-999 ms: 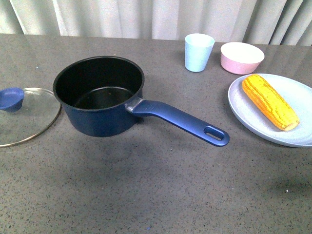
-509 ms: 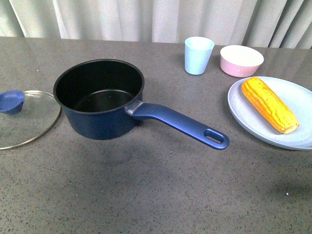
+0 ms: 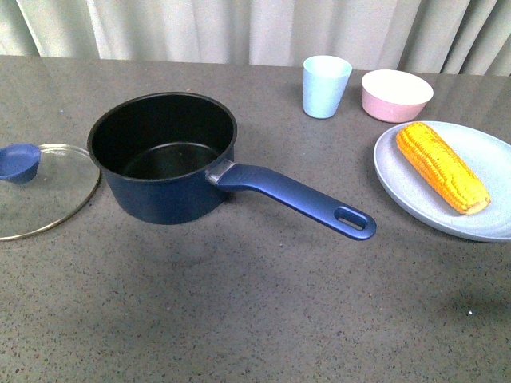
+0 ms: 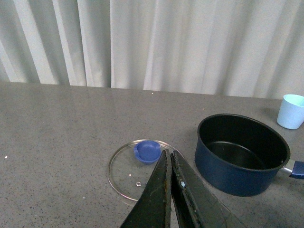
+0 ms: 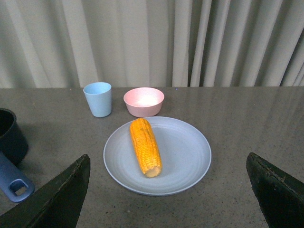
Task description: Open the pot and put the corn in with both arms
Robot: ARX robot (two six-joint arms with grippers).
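The dark blue pot [image 3: 164, 159] stands open on the table, black inside and empty, its long handle [image 3: 299, 199] pointing toward the right front. Its glass lid [image 3: 40, 191] with a blue knob [image 3: 17, 162] lies flat to the pot's left. The yellow corn [image 3: 441, 166] rests on a light blue plate [image 3: 415, 199] at the right. Neither arm shows in the front view. My left gripper [image 4: 169, 156] is shut and empty, raised over the lid [image 4: 133, 166] near its knob [image 4: 147, 151]. My right gripper [image 5: 168, 164] is open wide, back from the corn [image 5: 145, 146].
A light blue cup [image 3: 325, 86] and a pink bowl [image 3: 396, 94] stand behind the plate, near the curtain at the table's far edge. In the right wrist view the pot handle's end [image 5: 14, 183] lies beside the plate [image 5: 190, 156].
The front view shifted slightly down and back up. No object on the table has moved.
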